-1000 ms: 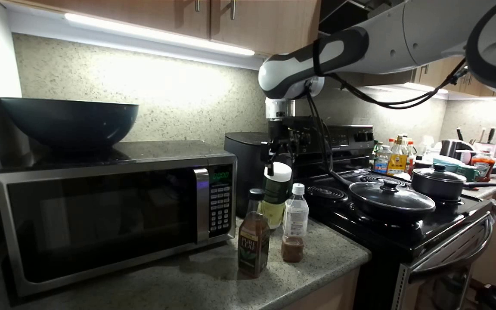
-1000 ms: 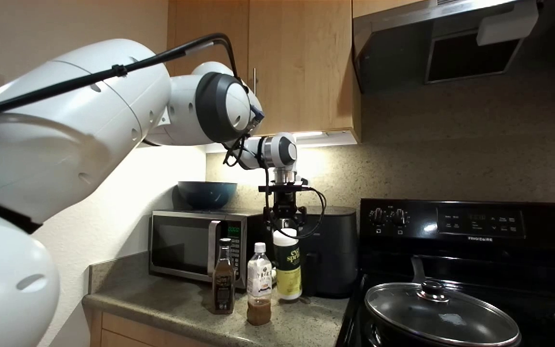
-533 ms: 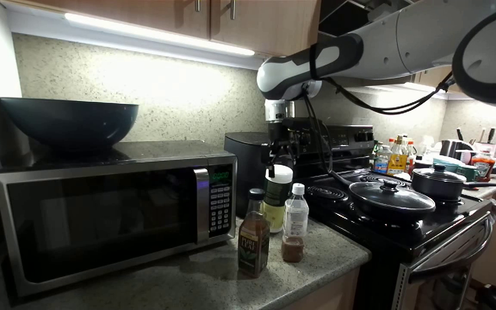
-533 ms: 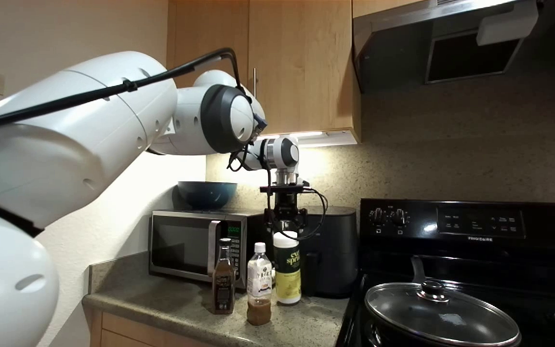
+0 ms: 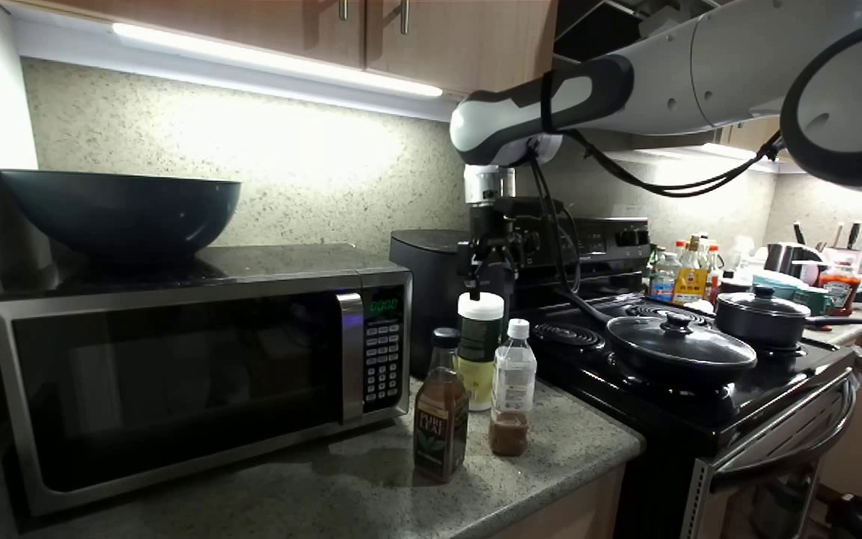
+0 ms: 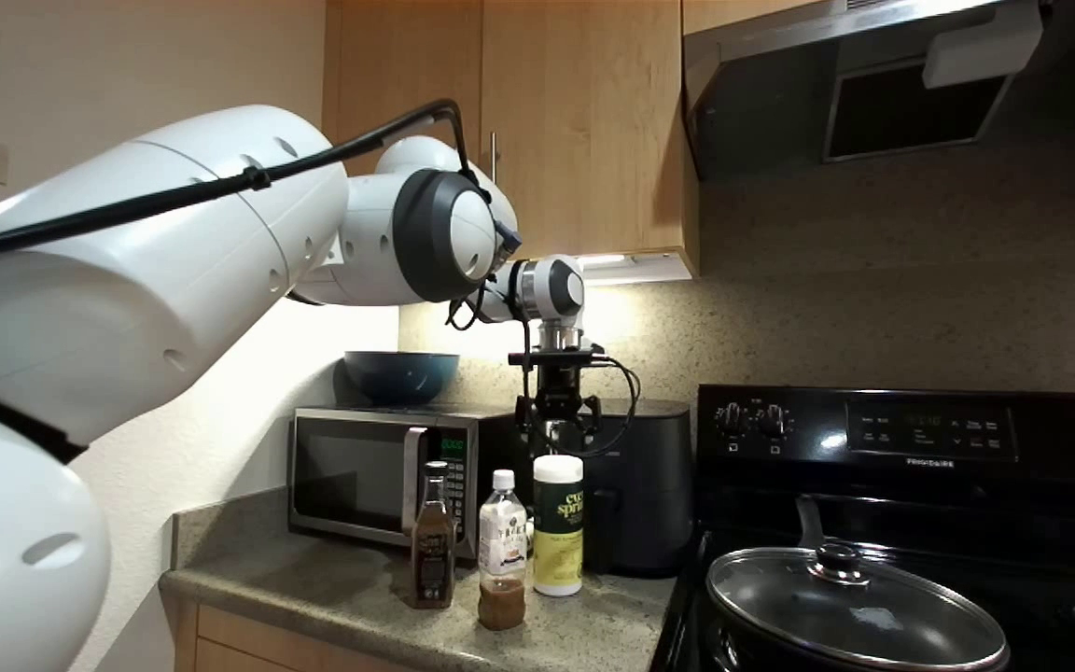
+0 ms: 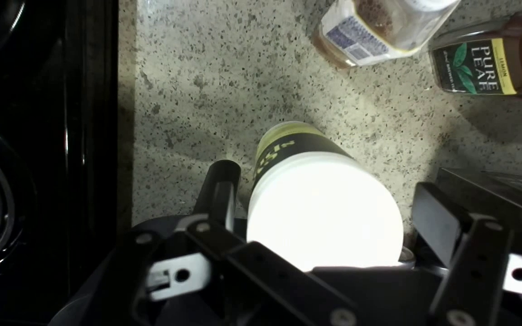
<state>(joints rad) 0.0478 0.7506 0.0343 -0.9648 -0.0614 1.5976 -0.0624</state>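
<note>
A tall canister [image 6: 558, 537] with a white lid and a dark green and yellow label stands upright on the counter. My gripper [image 6: 558, 437] is right above it, pointing down with its jaws spread wide. In the wrist view the lid [image 7: 329, 213] lies in the gap between the fingers as seen from above, glaring white. The flat pad [image 7: 435, 224] on the right is clearly apart from it; the finger on the left [image 7: 218, 194] also shows a narrow gap. In an exterior view the fingertips appear level with the lid's top [image 5: 480, 303].
Close to the canister stand a Pure Leaf bottle [image 5: 441, 427] and a clear plastic bottle [image 5: 513, 389] with brown liquid. A black appliance [image 6: 645, 485] is behind, beside the microwave [image 5: 199, 382] with a bowl [image 5: 117, 213] on top. The stove carries a lidded pan [image 5: 678, 352].
The canister has come down from a slightly raised, tilted position to stand upright on the counter. The gripper has spread, let go of it and lifted slightly above its lid.
</note>
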